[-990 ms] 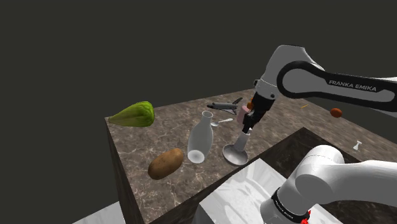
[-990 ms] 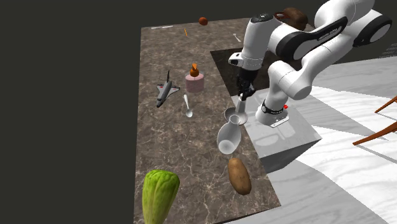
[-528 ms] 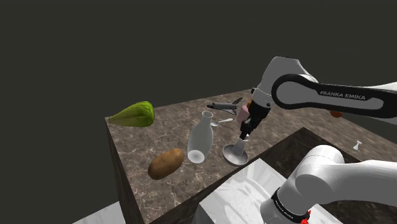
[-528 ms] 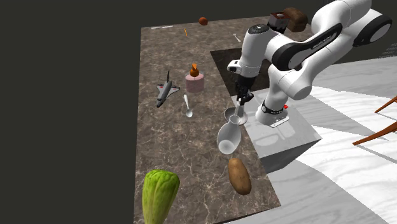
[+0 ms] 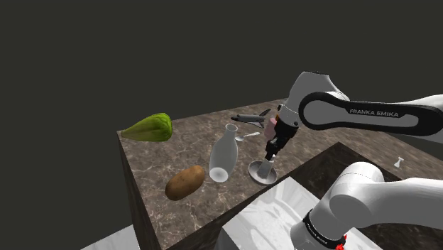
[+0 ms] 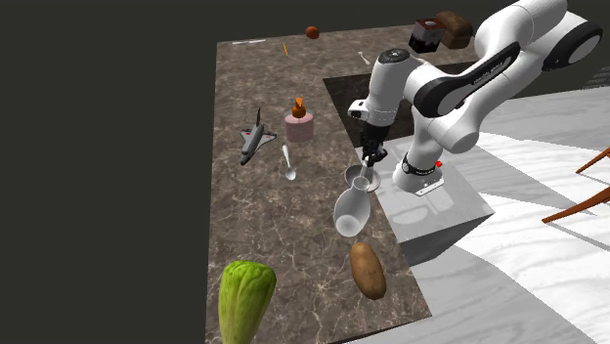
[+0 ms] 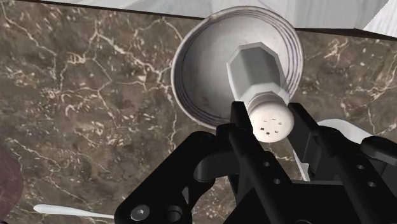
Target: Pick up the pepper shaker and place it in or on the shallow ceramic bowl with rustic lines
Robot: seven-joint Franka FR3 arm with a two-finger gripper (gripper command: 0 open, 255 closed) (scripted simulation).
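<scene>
Counter: marble.
Bottle: at the bowl's 9 o'clock in the shoulder view, close by.
Bowl: at the counter's stand-side edge.
Gripper: clamped on the shaker at its holed cap, base down, at the bowl's 12 o'clock. Contact with the bowl not discernible.
Judgement: set-down step. Lower straight and upright, release once the base seats inside the rim, then retreat vertically, clear of the bottle.

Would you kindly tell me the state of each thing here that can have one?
gripper: shut, clasping the top of the pepper shaker.
pepper shaker: upright, base down over the middle of the bowl.
bowl: right way up on the counter.
bottle: standing upright, mouth open.
spoon: lying flat on the counter.
</scene>
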